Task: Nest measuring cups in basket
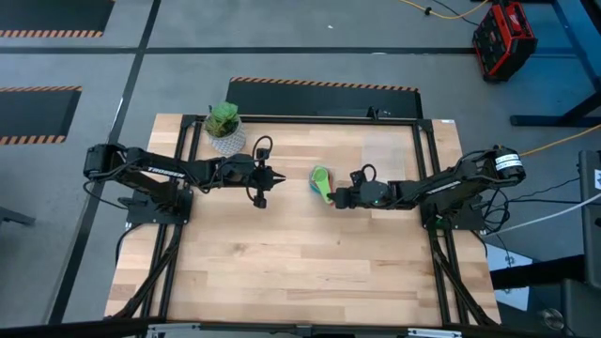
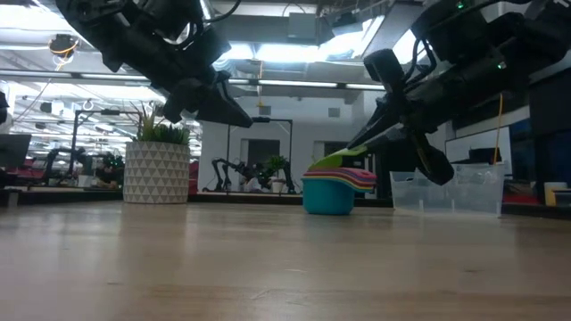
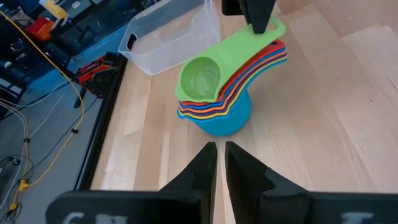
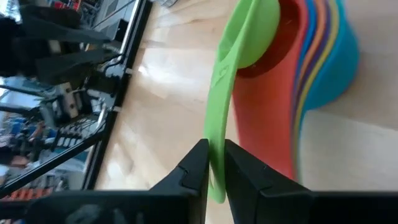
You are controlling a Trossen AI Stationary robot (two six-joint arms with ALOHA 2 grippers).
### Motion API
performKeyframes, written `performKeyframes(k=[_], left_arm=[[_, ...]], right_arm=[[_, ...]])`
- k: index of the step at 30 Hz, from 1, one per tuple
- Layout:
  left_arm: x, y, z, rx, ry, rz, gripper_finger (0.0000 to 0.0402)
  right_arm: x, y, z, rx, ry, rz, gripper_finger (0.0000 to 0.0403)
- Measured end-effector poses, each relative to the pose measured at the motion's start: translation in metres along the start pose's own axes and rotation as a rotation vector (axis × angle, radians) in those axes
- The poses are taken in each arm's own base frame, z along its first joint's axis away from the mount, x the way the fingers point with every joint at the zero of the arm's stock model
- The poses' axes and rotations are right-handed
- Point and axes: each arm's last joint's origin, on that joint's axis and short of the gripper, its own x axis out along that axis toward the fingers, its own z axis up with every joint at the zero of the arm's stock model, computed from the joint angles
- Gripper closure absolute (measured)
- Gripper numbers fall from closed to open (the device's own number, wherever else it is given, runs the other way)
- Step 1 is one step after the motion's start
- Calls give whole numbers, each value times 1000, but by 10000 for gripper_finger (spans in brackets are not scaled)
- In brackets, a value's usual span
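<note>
The measuring cups (image 3: 214, 99) stand nested in one stack on the table's middle, blue at the bottom and green (image 3: 200, 79) on top. My right gripper (image 4: 214, 163) comes from the table's right and is shut on the green cup's handle; it also shows in the high view (image 1: 335, 196). Left of the stack, my left gripper (image 3: 217, 163) hangs above the table, shut and empty, pointing at the cups. The clear basket (image 1: 390, 150) rests on its base behind the stack, toward the far right. My right gripper pinches the green cup's flat handle (image 4: 219, 134) between its two fingers, near the handle's free end. The fingers slant down from the table's right side and lie along the handle. The green bowl sits in the stack's top cup, its handle raised above the other handles.
A green plant in a white patterned pot (image 1: 225, 130) stands at the far left, behind my left arm. Black frame rails (image 1: 427, 178) run along the table's sides. Bare wood lies between the stack and the near edge.
</note>
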Motion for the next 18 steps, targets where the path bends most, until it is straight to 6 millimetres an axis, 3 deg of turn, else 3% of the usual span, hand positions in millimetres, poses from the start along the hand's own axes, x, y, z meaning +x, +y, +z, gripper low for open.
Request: performKeyframes(k=[18], left_arm=[[0, 0, 0, 0, 0, 0, 374]], right_arm=[[0, 2, 1, -68, -14, 15, 354]])
